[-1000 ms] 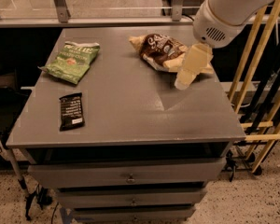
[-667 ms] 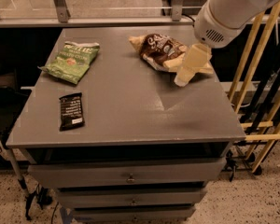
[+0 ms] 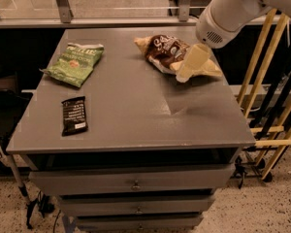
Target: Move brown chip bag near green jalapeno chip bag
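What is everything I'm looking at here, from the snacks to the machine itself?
brown chip bag: one, dark brown with pale tan ends, far right part of the table
green jalapeno chip bag: one, green, far left part of the table
bar wrapper: one, black, flat near the front left edge
table: one, grey, holds all three snacks
drawers: three, grey, under the tabletop
wooden bars: several, yellow, right of the table
arm: one, white, reaching in from the upper right
claw: one, cream, at the brown chip bag's right end; contact unclear
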`<state>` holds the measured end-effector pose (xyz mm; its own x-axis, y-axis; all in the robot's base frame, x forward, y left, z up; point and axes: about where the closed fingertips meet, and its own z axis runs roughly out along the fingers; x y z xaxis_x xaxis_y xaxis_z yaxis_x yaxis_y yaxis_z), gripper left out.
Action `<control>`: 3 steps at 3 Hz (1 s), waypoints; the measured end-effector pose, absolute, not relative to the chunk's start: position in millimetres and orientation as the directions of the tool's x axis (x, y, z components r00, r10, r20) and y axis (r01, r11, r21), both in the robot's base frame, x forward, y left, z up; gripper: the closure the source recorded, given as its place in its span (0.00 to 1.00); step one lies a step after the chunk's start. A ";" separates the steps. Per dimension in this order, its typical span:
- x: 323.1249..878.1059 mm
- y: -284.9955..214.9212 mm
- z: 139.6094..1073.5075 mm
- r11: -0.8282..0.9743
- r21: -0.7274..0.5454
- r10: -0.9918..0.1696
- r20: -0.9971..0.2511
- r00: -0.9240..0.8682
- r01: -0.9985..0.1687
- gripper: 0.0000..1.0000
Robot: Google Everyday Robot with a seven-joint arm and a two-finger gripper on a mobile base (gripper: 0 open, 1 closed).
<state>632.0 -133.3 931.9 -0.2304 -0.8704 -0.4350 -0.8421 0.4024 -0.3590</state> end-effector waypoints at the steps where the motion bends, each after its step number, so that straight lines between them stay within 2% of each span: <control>1: 659.1 -120.7 903.3 0.374 -0.305 -0.866 -0.452 -0.213 -0.876 0.00; 2: 673.3 -115.6 879.2 0.367 -0.265 -0.860 -0.463 -0.216 -0.892 0.18; 3: 678.9 -117.7 873.4 0.383 -0.263 -0.852 -0.471 -0.229 -0.886 0.41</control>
<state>678.9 -117.7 873.4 -0.2286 -0.8518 -0.4713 -0.8857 0.3830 -0.2625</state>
